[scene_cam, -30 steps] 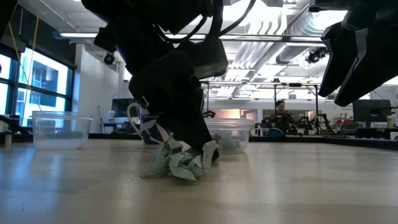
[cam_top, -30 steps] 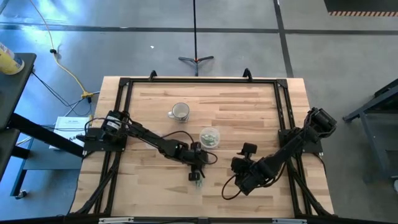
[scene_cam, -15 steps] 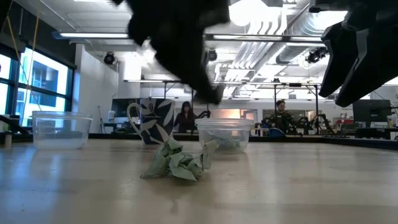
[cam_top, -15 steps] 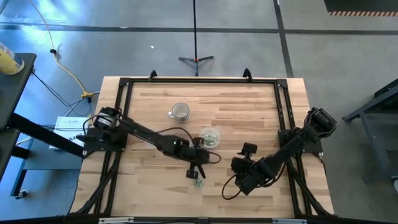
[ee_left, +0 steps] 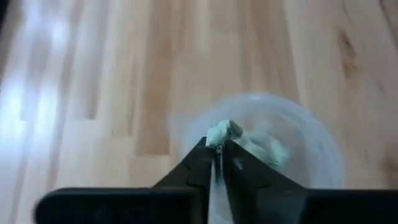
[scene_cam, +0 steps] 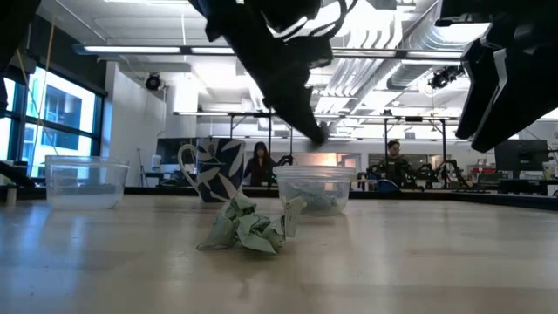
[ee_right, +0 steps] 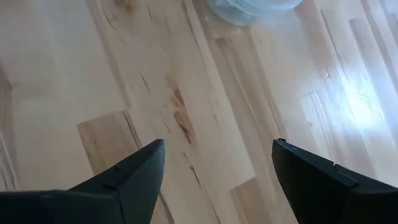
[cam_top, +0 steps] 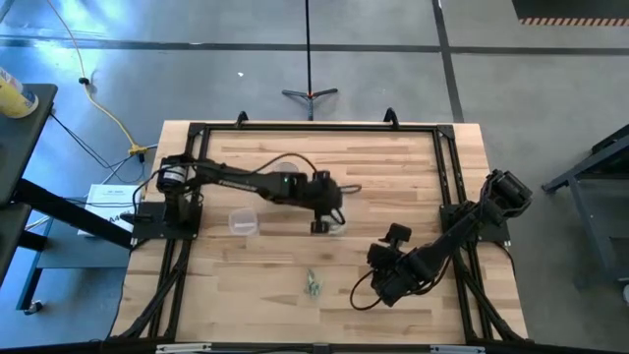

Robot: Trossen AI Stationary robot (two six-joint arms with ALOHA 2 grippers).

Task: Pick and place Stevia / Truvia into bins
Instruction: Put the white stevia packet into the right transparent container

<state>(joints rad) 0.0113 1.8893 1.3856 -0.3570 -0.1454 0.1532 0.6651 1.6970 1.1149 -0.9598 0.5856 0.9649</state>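
My left gripper (ee_left: 219,144) is shut on one pale green sachet (ee_left: 222,131) and hangs over the round see-through tub (ee_left: 292,155), which holds several sachets. In the low view it (scene_cam: 319,134) is above that tub (scene_cam: 314,188). A crumpled pile of sachets (cam_top: 313,285) lies on the table near the front; it also shows in the low view (scene_cam: 244,230). The squarish tub (cam_top: 243,221) stands left of the round one. My right gripper (cam_top: 395,234) is open and empty, right of the round tub. My left gripper pinches the sachet between its two fingertips, with the sachet's end (ee_left: 217,133) sticking out past them. The fingers come from above, slanting down. The sachet is lifted clear, over the round tub's opening.
A mug with a leaf pattern (scene_cam: 209,171) stands behind the sachet pile, under my left arm in the high view. A black frame (cam_top: 314,128) runs round the tabletop. People show in the room behind the table (scene_cam: 394,155).
My left gripper has risen from the sachet pile with one sachet and gone toward the table's far edge, to above the round tub. The pile has stayed where it was.
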